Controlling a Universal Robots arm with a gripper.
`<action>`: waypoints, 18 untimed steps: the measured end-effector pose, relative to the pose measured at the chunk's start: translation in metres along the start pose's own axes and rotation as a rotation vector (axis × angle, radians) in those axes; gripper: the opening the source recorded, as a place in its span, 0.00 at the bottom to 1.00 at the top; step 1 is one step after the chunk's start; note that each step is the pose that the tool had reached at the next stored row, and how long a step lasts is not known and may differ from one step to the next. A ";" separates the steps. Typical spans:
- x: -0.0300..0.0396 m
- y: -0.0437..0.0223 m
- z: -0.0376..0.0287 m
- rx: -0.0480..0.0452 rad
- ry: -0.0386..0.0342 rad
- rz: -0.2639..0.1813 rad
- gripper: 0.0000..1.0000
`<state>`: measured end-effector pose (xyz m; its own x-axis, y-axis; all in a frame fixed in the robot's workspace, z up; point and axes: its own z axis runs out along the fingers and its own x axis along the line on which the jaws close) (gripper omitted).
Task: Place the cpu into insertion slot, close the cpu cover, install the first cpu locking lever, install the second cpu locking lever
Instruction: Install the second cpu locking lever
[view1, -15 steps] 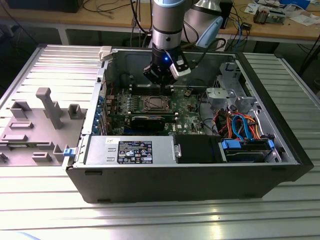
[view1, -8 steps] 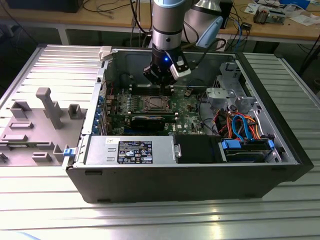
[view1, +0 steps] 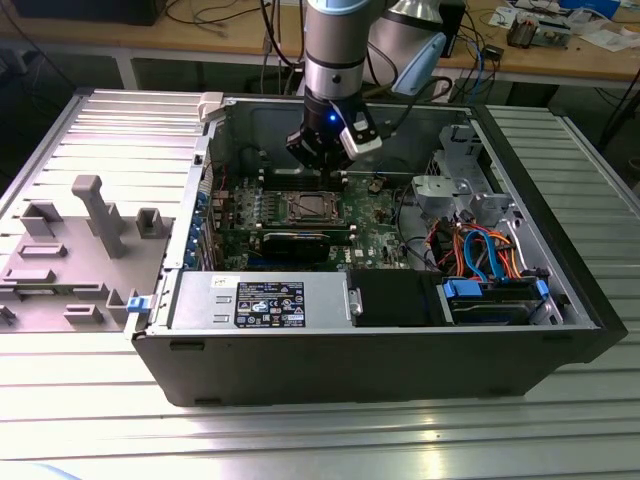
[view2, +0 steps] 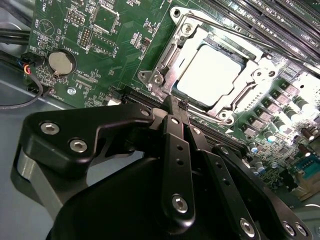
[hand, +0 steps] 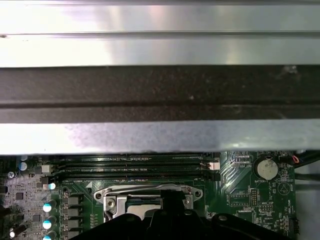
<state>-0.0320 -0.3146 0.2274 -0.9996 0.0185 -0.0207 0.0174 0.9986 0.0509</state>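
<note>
The cpu lies flat in the insertion slot, its pale metal top showing through the window of the cpu cover, which is folded down over it. A thin wire locking lever runs along one side of the socket, and a second lever's hooked end sticks out at a corner. My gripper hangs just above the board beside that corner, its black fingers pressed together with nothing seen between them. In the exterior view the gripper hovers over the socket's far edge. In the first wrist view the gripper overlaps the socket frame.
The open computer case holds a silver power-supply box at the front and a drive bay with orange and blue cables on the exterior view's right. Long memory slots and a coin battery flank the socket. A grey fixture tray lies outside.
</note>
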 end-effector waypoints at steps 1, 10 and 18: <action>0.0000 0.0000 -0.0003 0.0000 0.0000 0.000 0.11; 0.0000 -0.0003 -0.0014 0.0000 0.0000 0.000 0.11; -0.0001 -0.0020 -0.0014 -0.0001 -0.0001 0.000 0.11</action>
<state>-0.0320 -0.3167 0.2286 -0.9996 0.0185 -0.0208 0.0174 0.9985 0.0510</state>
